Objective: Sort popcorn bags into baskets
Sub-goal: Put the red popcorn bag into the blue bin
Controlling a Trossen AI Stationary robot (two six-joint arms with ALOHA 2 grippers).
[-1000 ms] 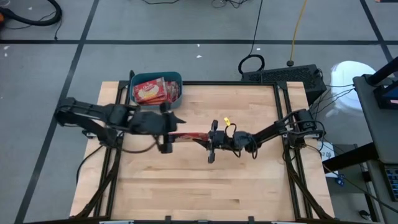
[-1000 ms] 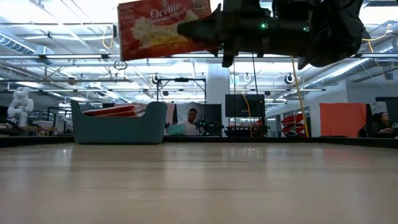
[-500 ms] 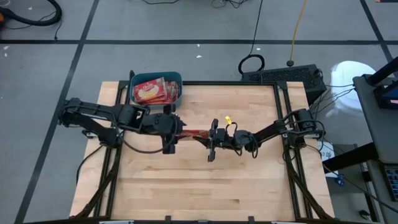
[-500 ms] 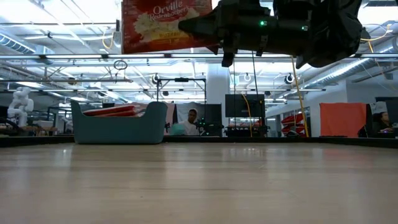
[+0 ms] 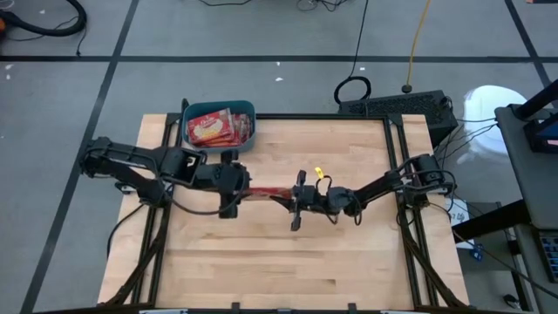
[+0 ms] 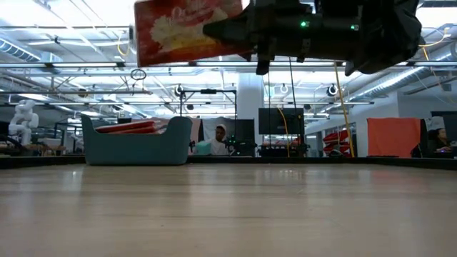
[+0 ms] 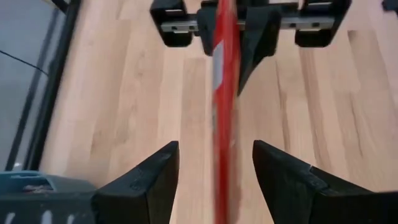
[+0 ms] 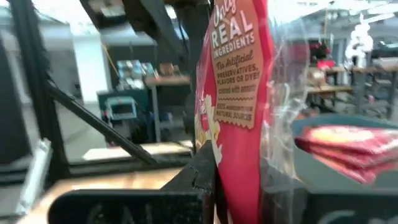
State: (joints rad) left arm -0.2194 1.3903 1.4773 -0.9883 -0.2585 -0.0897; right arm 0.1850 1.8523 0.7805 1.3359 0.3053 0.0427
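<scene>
Low view: bare wooden table (image 6: 228,214), bright workshop with a seated person (image 6: 220,137) behind.

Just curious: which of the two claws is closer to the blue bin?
Left. The left gripper hangs just in front of the teal bin; the right gripper, pinching a popcorn bag, is farther toward mid-table.

You're looking at two matte black jointed arms; the left claw (image 5: 247,186) has wedge-shaped dark fingers (image 7: 147,177), and the right claw (image 5: 287,194) carries a yellow tag (image 5: 318,169).
</scene>
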